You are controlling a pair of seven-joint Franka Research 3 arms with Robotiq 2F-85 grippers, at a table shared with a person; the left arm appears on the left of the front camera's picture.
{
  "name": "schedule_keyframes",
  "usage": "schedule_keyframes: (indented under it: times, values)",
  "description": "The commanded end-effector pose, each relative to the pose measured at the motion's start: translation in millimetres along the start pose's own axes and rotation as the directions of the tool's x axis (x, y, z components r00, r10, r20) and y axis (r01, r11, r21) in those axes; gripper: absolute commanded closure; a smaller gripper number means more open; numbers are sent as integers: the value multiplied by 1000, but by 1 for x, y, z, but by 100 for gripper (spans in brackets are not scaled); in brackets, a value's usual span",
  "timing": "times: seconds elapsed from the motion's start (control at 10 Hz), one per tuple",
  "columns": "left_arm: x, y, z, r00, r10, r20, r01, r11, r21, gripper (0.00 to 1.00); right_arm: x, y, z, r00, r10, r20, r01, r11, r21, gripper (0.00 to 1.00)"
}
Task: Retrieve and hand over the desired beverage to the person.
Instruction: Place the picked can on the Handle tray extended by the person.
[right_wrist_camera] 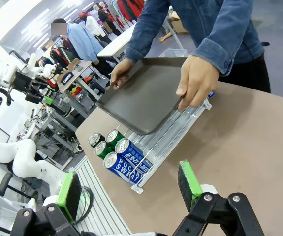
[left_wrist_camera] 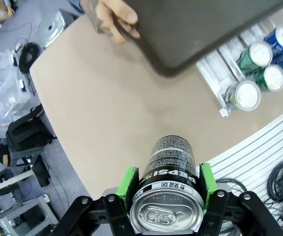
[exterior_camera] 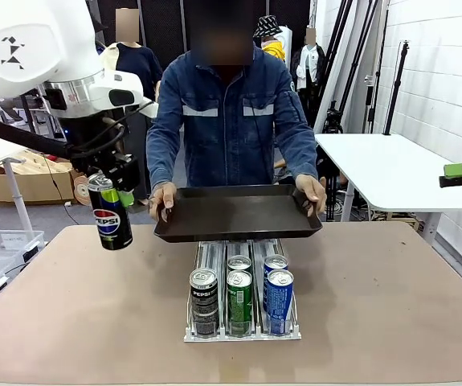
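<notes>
beige table (exterior_camera: 375, 305); left gripper (left_wrist_camera: 167, 186) clamps pepsi can (exterior_camera: 111, 215) aloft, right gripper (right_wrist_camera: 130, 187) spread apart.

The held black can (exterior_camera: 110, 214) reads PEPSI; a blue can (right_wrist_camera: 125, 166) reads POCARI SWEAT.

In from the left with the white left arm (exterior_camera: 30, 48), wrist high over the near left part of the bench (exterior_camera: 375, 305), left tool (exterior_camera: 104, 183) pointing down. Clamped with both green pads (left_wrist_camera: 128, 184) on a black cola can (exterior_camera: 110, 217), gripped near its top, nearly upright and clear of the bench. From the left wrist view, fingers pressed flat against opposite sides of the can just below the rim. Far to the right, right tool (exterior_camera: 459, 172) poking in at the picture's edge, lying about level and held high. Jaws spread wide, pads (right_wrist_camera: 72, 189) well apart, nothing between them
</notes>
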State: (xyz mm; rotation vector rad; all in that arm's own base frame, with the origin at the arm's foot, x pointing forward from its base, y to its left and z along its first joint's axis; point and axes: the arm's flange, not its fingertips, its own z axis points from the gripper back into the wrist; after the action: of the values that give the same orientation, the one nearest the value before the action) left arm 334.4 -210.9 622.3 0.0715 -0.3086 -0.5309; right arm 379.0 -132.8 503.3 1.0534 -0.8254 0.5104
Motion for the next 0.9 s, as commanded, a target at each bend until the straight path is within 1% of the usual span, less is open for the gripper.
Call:
schedule_keyframes:
  times: [0.0,0.3,0.5,0.6,0.8]
  values:
    - [16,4,9,996,-11,91,13,1000,-26,81,0,1,0,1000,3,5,-3,1000,8,0]
    - [72,-2,7,993,-62,98,65,998,-27,81,0,1,0,1000,3,5,-3,1000,8,0]
    - [113,-8,-6,992,-85,90,87,996,-24,81,0,1,0,1000,3,5,-3,1000,8,0]
    - [135,-9,-16,994,-88,71,90,996,-25,81,0,1,0,1000,3,5,-3,1000,8,0]
    - [163,-8,-29,994,-97,59,97,995,-4,81,0,1,0,1000,3,5,-3,1000,8,0]
